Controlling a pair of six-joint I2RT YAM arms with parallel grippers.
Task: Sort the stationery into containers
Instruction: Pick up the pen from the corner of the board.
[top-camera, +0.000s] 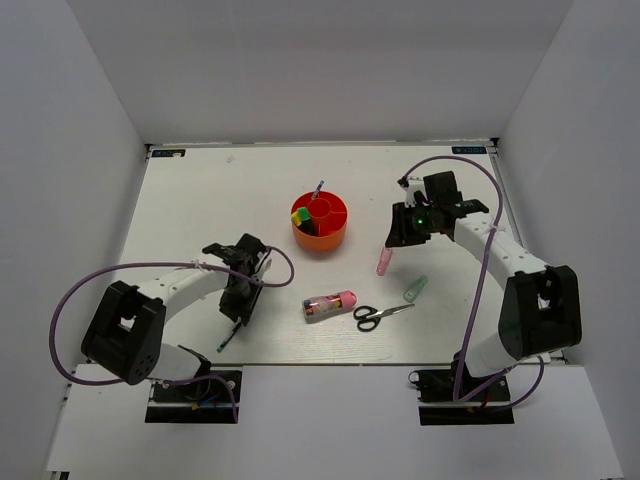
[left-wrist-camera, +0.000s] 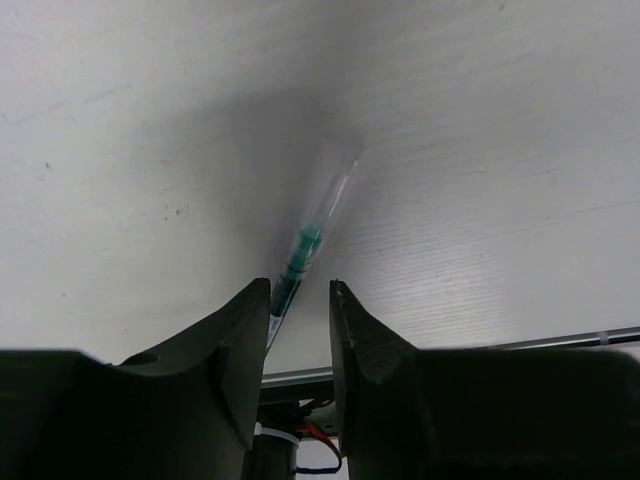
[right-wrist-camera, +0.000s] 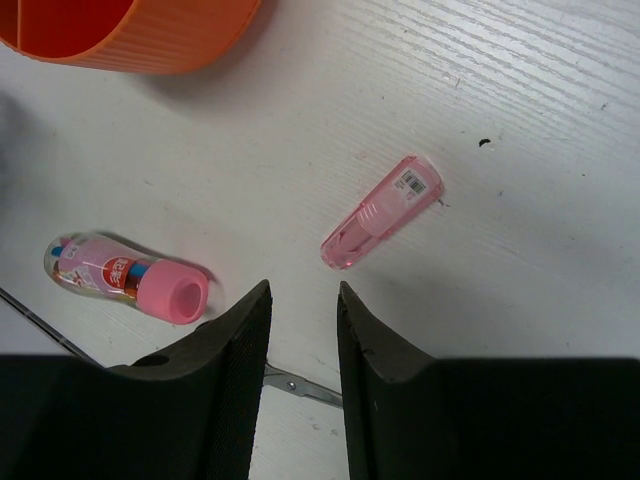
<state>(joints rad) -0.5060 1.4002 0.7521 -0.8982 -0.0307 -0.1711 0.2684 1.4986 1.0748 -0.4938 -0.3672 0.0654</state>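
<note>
Nearest the arm bases, the left gripper (left-wrist-camera: 300, 287) is lowered to the white tabletop (top-camera: 190, 200) over a thin clear-barrelled pen with a green core (left-wrist-camera: 303, 250). Its dark fingers (left-wrist-camera: 240, 350) stand a narrow gap apart, one to each side of the pen's near end. The pen lies flat and slanted, close to one finger, with bare tabletop showing between it and the other, so nothing is clamped.

Further in, around the middle of the tabletop, a pair of black-handled scissors with steel blades (top-camera: 380, 315) lies flat. Just beside it to the left, a clear plastic tube with a pink cap (right-wrist-camera: 128, 278) rests on its side. To the right of the scissors lies a small pale green tube (top-camera: 415, 289). Beyond these, a translucent pink tube with a barcode label (right-wrist-camera: 382, 212) lies at a slant, apart from the rest.

The right gripper (right-wrist-camera: 303, 287) hangs above the tabletop near the pink tube, its fingers only a narrow gap apart and holding nothing.

Farthest back stands the round orange-red plastic desk organiser (top-camera: 322, 238), upright. Yellow and green caps (top-camera: 299, 216) show in a left-hand outer compartment. A thin stick-like item (top-camera: 318, 189) rises from the organiser; which compartment holds it cannot be told.
</note>
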